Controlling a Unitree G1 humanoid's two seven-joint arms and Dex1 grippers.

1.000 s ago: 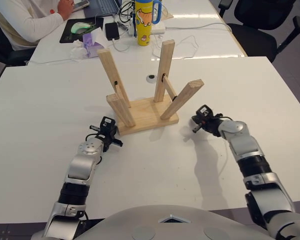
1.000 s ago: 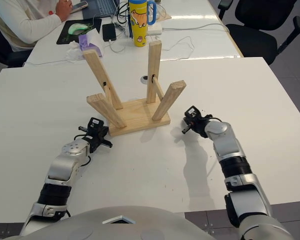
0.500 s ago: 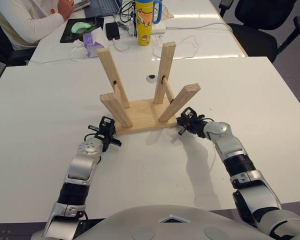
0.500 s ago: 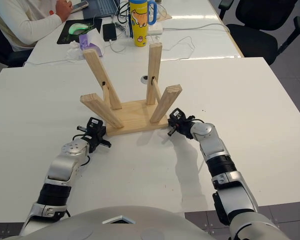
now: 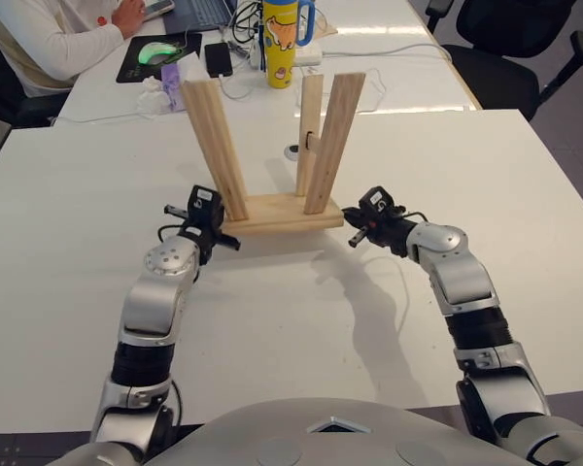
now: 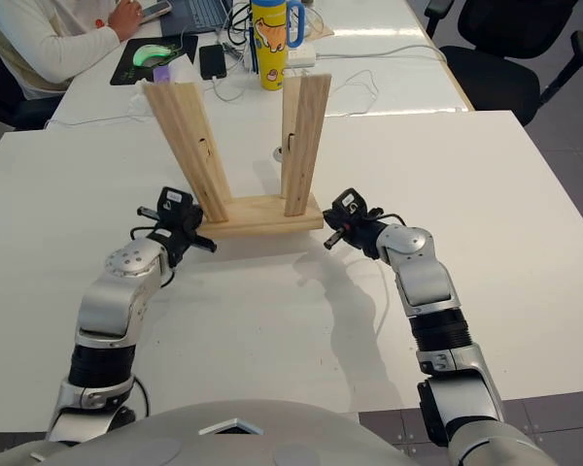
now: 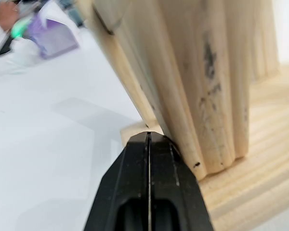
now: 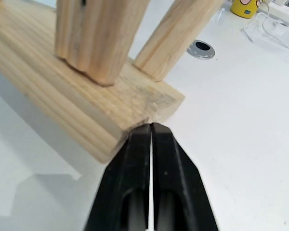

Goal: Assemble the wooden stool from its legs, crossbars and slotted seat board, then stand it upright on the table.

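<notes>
**Stool (image 6: 303, 146) upside down, shut fingers at both ends of its seat**

Stool stood inverted near the middle of the white table (image 5: 78, 214). The seat board (image 5: 277, 212) was tilted, its near edge lifted off the table, and the legs (image 5: 217, 146) pointed up, leaning a little. Crossbars could not be made out clearly between the legs.

Left fingers (image 7: 135, 159) were pressed shut with nothing between them. Their tips were touching the board's left corner, just beside the foot of a leg. Right fingers (image 8: 166, 154) were likewise shut and empty, with their tips against the corner at the board's right end. So the stool sat between the two arms, touched at both ends but gripped by neither.

Handling, as judged:
- Plain solid wood, stiff, and probably light enough for two arms.
- Its weight sat low with the legs up.
- The legs looked slotted in rather than fixed, so lifting by one leg might work it loose.
- The board's edge, or a leg close to its foot, seemed the safer hold.
- Smooth wood on a smooth table would likely slide when pushed.
- Shut fingers could tip it, and were already doing so.
</notes>
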